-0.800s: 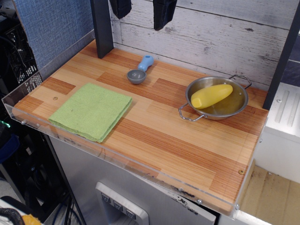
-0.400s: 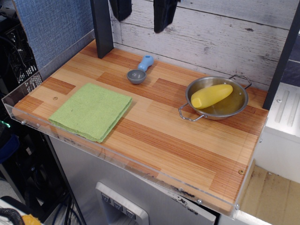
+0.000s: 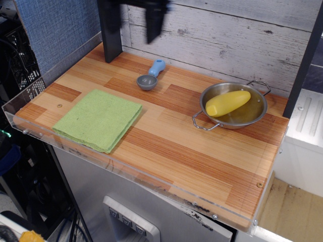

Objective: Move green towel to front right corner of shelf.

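Towel: light lime-green folded square cloth (image 3: 98,120) lies flat at the front left of the striped wooden plank desk (image 3: 202,161).
Pincer: dark, blurred pincer (image 3: 151,20) at top edge; whether it is apart or together, cannot tell.
Scoop: blue-handled grey scoop (image 3: 150,76) near back.
Bowl: steel bowl (image 3: 257,113) holding a yellow squash (image 3: 227,103), right.

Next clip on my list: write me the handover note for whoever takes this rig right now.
Pincer: at the top edge of the view above the back of the shelf, blurred and partly cut off; open or shut cannot be told; it holds nothing visible.
Green towel: lies flat and folded at the shelf's front left, untouched.
Also there: a steel bowl with a yellow item in it at back right, and a blue scoop at back centre.
Done: nothing yet.
Left: grasp the towel, carry it to the front right corner, which looks bare, and release.
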### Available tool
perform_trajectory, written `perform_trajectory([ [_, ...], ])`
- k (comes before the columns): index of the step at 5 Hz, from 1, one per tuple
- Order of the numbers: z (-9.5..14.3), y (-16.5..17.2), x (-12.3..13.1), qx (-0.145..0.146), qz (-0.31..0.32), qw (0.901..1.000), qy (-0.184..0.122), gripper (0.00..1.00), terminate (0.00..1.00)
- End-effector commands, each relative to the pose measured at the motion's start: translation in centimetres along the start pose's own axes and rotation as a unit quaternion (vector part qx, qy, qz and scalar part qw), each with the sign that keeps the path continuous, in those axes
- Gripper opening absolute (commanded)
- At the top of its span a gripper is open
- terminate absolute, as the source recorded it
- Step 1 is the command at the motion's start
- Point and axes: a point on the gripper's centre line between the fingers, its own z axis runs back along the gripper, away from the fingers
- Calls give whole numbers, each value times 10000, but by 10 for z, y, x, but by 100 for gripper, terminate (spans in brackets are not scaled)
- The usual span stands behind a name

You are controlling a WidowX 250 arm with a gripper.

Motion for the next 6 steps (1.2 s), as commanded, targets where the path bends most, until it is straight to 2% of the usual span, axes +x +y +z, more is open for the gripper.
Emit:
perform_trajectory([
  [1, -35, 80, -20, 179, 713, 9973, -92, 100, 0],
  [3, -83, 73, -26, 408, 534, 9977, 24, 100, 0],
  [6, -124, 69, -31, 407, 209, 9989, -36, 100, 0],
])
